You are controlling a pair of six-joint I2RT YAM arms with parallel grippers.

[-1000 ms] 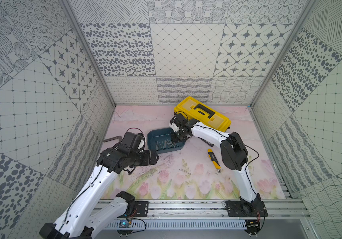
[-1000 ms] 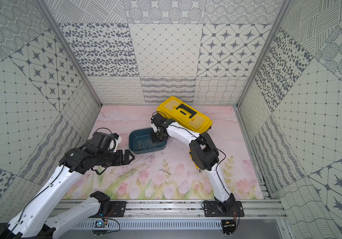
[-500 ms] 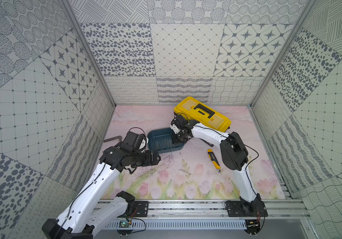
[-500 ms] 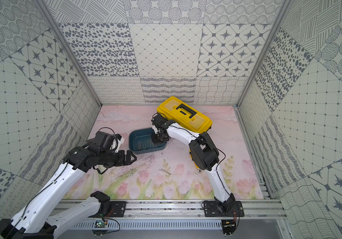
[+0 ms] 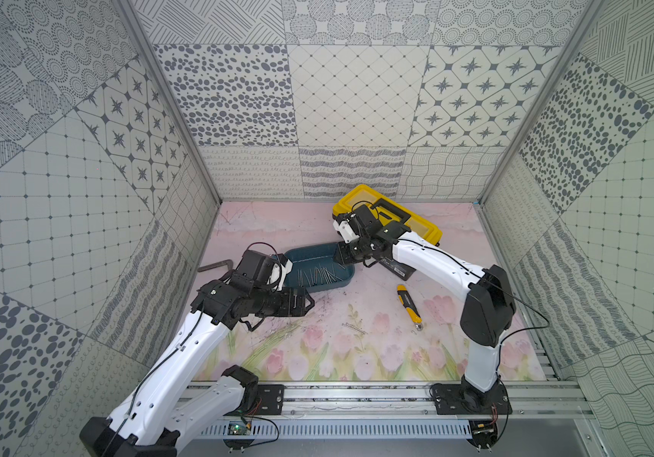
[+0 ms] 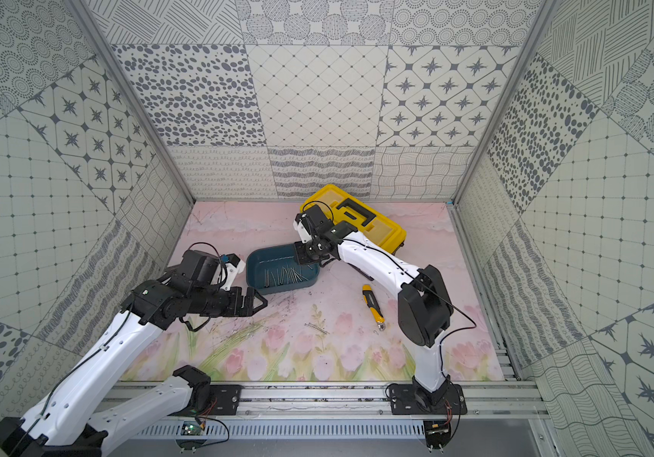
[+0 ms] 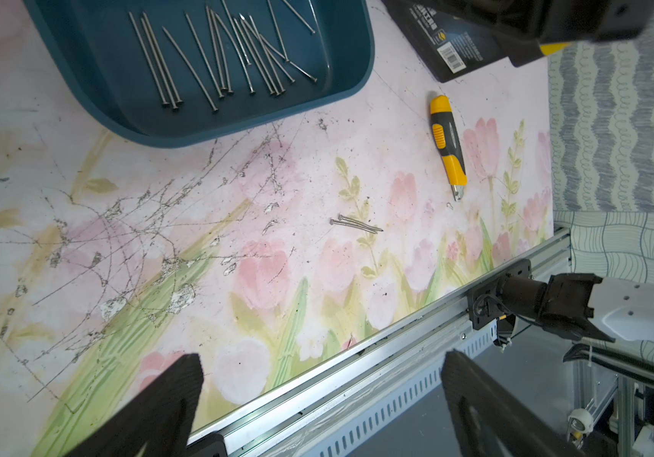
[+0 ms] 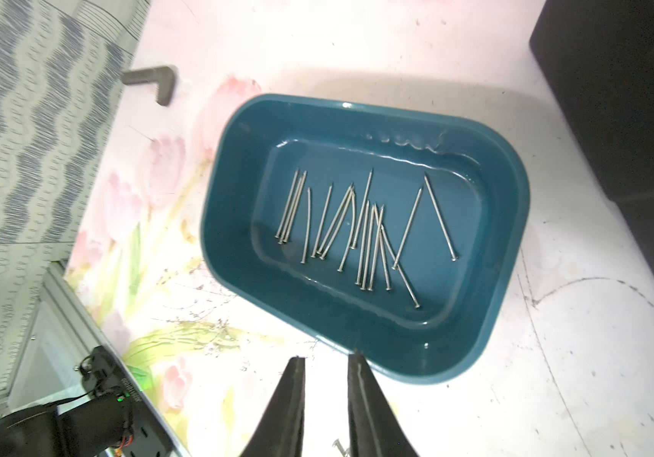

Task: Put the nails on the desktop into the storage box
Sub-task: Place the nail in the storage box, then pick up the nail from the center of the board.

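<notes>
Two nails (image 7: 355, 224) lie side by side on the pink, tulip-printed desktop (image 7: 317, 178), out in the open between the storage box (image 7: 198, 132) and the metal rail at the front, not far from the tip of a yellow-and-black knife (image 7: 448, 146). In both top views the pair sits well apart from either arm. Close to twenty more nails (image 8: 357, 233) are spread over the floor of the dark teal box, most lying roughly parallel, a few crossing one another. The right gripper (image 8: 326, 358) hangs above one corner of the box, on the side nearest a yellow-lidded toolbox (image 5: 424, 229); its jaws stand a narrow gap apart, with nothing between them. The left gripper (image 7: 322, 356) points down at a tilt, high above the desktop, just beside the near left corner of the box, its jaws spread wide and empty. The box itself sits toward the back of the desktop, between the two arms, its right end close to the black base of the toolbox. The knife lies to the right of the box, in front of the right arm. A dark L-shaped metal bar (image 5: 214, 266) rests by the left wall, behind the left arm. Scratches and grey scuffs mark the desktop in front of the box.
</notes>
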